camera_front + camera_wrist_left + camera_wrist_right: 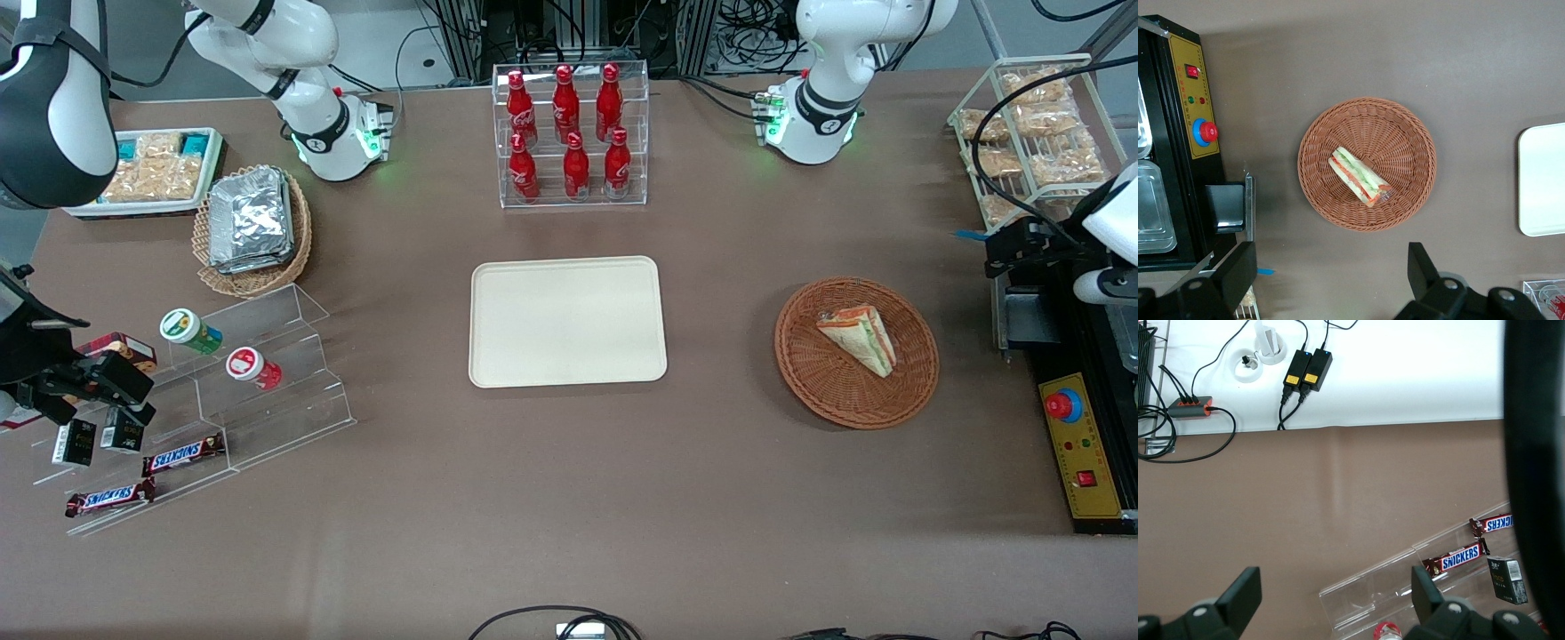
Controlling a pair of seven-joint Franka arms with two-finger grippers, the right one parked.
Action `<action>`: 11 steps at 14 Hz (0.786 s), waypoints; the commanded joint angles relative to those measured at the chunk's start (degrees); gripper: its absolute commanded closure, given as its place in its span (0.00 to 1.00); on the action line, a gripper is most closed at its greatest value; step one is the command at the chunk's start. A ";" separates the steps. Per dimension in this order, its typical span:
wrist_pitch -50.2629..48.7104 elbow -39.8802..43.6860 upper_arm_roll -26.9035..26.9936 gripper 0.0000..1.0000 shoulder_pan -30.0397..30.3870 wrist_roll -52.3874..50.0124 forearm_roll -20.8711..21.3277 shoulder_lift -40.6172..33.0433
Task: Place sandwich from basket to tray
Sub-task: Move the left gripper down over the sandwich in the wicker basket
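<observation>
The sandwich (pixel 1360 176) lay in the reddish-brown wicker basket (pixel 1411 127), well below the left gripper (pixel 1328 280), whose fingers (pixel 1238 270) were spread wide and held nothing. The cream tray (pixel 1542 180) sat apart from the basket, farther from the gripper toward the parked arm's end.

Even, bright overhead light fills the room; the brown surface (pixel 569 498) shows only soft, short shadows under the basket (pixel 800 373) and tray (pixel 498 356). Everything looks sharp, apart from mild glare on the bottle rack (pixel 571 133).
</observation>
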 commanded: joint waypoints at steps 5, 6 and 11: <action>-0.62 -0.75 0.67 0.00 -1.16 0.81 -0.20 0.49; -0.01 -2.50 0.67 0.00 -1.33 0.28 -0.20 0.40; 9.89 -15.66 0.67 0.00 -2.21 -9.11 -0.29 -3.01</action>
